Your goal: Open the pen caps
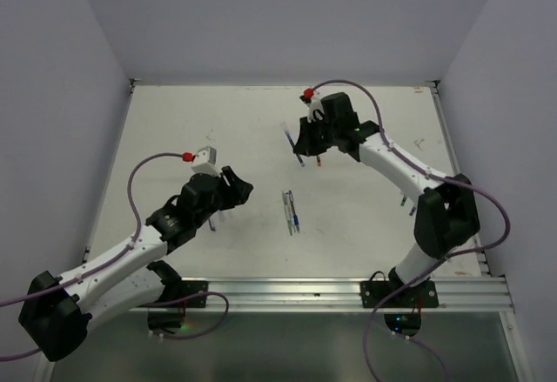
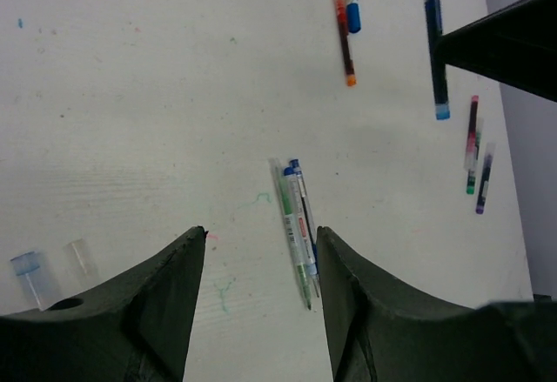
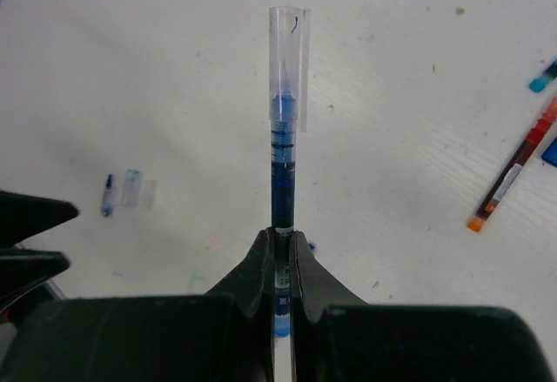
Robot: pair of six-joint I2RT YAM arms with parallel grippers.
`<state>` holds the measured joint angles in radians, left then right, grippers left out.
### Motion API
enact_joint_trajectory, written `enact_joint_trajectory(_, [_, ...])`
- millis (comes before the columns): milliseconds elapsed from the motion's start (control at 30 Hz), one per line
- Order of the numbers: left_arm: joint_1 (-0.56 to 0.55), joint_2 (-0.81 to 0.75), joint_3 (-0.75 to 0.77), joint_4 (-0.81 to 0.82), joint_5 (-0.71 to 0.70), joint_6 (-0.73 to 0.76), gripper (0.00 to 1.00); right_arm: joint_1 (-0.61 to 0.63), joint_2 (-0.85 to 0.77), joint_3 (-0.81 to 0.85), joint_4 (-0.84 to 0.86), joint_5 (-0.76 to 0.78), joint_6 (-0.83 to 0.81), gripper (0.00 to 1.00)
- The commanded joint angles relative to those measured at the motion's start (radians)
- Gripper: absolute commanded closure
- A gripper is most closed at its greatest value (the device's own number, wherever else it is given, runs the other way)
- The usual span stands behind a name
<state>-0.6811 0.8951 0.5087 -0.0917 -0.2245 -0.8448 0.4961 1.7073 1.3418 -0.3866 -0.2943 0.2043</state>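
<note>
This is a robotics lab cell: a bare white worktop [image 1: 191,138] (flecked with ink in places) is boxed in by plain pale walls [image 1: 287,16], with an aluminium rail [image 1: 305,291] along its near edge. Bolted there are the left arm [image 1: 113,260] and the right arm [image 1: 400,166], both white and black, each trailing a purple cable [image 1: 148,161]. Pens [image 1: 291,212] and loose pen caps [image 2: 30,273] lie scattered on the surface.

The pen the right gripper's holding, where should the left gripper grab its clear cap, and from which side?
Pinch the cap across its round sides at mid-length, probably coming from the free end, opposite the right gripper. The cap sticks out in line with the pen, well beyond that gripper, so it can pull straight off.
</note>
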Motion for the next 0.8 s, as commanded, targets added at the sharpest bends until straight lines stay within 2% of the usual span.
enact_joint_trajectory(0, [0.005, 0.016, 0.065, 0.121, 0.088, 0.024, 0.43, -0.002, -0.180, -0.061, 0.063, -0.101, 0.079, 1.00])
enact_joint_trajectory(133, [0.005, 0.073, 0.086, 0.200, 0.192, 0.001, 0.43, -0.002, -0.281, -0.147, 0.055, -0.149, 0.092, 1.00])
enact_joint_trajectory(267, [0.005, 0.152, 0.076, 0.365, 0.351, -0.003, 0.45, 0.002, -0.359, -0.298, 0.069, -0.190, 0.095, 1.00])
enact_joint_trajectory(333, [0.005, 0.166, 0.067, 0.423, 0.379, -0.016, 0.45, 0.013, -0.395, -0.352, 0.087, -0.224, 0.113, 1.00])
enact_joint_trajectory(467, [0.005, 0.191, 0.039, 0.501, 0.415, -0.025, 0.45, 0.061, -0.465, -0.455, 0.101, -0.197, 0.129, 1.00])
enact_joint_trajectory(767, [0.005, 0.258, 0.004, 0.570, 0.453, -0.115, 0.45, 0.075, -0.551, -0.527, 0.149, -0.215, 0.175, 1.00])
